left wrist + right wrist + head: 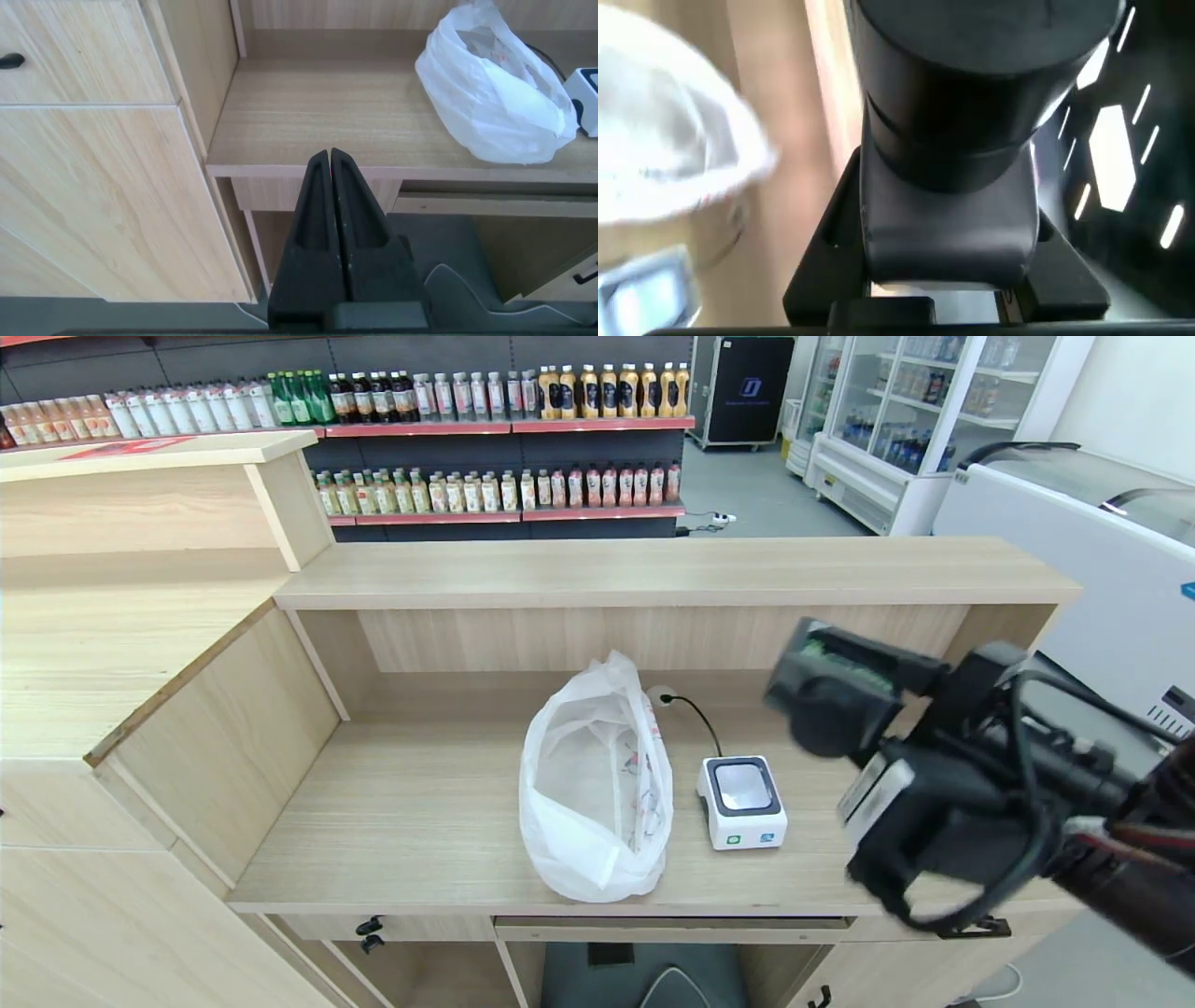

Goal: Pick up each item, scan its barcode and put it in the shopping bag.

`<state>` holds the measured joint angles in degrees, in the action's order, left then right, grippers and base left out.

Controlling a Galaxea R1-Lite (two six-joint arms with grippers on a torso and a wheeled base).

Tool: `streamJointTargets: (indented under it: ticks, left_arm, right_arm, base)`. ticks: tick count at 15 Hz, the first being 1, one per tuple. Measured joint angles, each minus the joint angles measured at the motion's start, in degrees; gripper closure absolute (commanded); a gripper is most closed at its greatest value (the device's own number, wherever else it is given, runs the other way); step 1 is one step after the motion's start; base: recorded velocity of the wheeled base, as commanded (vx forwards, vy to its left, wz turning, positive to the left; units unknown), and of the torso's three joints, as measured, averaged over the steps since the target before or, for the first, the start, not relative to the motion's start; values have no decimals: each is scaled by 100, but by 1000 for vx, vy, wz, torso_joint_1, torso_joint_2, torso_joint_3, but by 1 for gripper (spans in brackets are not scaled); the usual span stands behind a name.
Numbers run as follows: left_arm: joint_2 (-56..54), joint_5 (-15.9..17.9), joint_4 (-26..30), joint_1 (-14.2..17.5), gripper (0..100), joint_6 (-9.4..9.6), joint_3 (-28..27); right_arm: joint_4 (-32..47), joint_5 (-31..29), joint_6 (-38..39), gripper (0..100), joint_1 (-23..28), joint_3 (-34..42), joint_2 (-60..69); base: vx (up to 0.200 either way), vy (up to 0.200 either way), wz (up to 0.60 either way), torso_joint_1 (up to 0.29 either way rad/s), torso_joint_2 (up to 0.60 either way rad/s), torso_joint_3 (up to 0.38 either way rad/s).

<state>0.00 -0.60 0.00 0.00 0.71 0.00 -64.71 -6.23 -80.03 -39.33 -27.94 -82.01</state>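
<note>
Counter [420,803] (shopping bag [597,784], scanner [742,801] on it); right claw [845,709] grips dark container [952,84].

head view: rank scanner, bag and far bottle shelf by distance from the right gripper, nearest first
From the right gripper, shut on a dark item:
1. scanner, just to its left on the counter.
2. bag, beyond the scanner, mid-counter.
3. bottle shelf, far off behind the counter.

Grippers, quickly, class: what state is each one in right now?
Left gripper: closed, empty.
Right gripper: closed on a dark cylindrical item.
</note>
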Motion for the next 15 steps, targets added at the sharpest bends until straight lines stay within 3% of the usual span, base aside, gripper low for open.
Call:
streamJointTargets:
  ticks: [2,4,5,8,10,12,15]
  left_arm:
    - [0,2,0,0,100,0,0]
    - [0,0,2,0,100,0,0]
    - [0,0,0,0,100,0,0]
    - [0,0,0,0,100,0,0]
    - [0,0,0,0,100,0,0]
    - [0,0,0,0,100,0,0]
    - [0,2,0,0,100,-2,0]
  right_arm:
    - [538,-179,712,100,1268,52,563]
    - [1382,145,1514,100,2957,135,1098]
    - [1908,405,2138,100,3821,173,1374]
    - [3608,902,4497,100,5472,273,1936]
    - [3791,1013,4965,100,5752,297,2076]
    - [3663,1050,5502,100,5511,300,2047]
    - [3485,1602,7486,100,5007,138,1825]
  base:
    - [0,0,0,0,0,0]
    - [0,0,0,0,0,0]
    - [0,0,0,0,0,0]
    - [0,0,0,0,0,0]
    - [0,0,600,2,2,0]
    - [0,0,600,0,2,2]
    - [0,0,0,0,0,0]
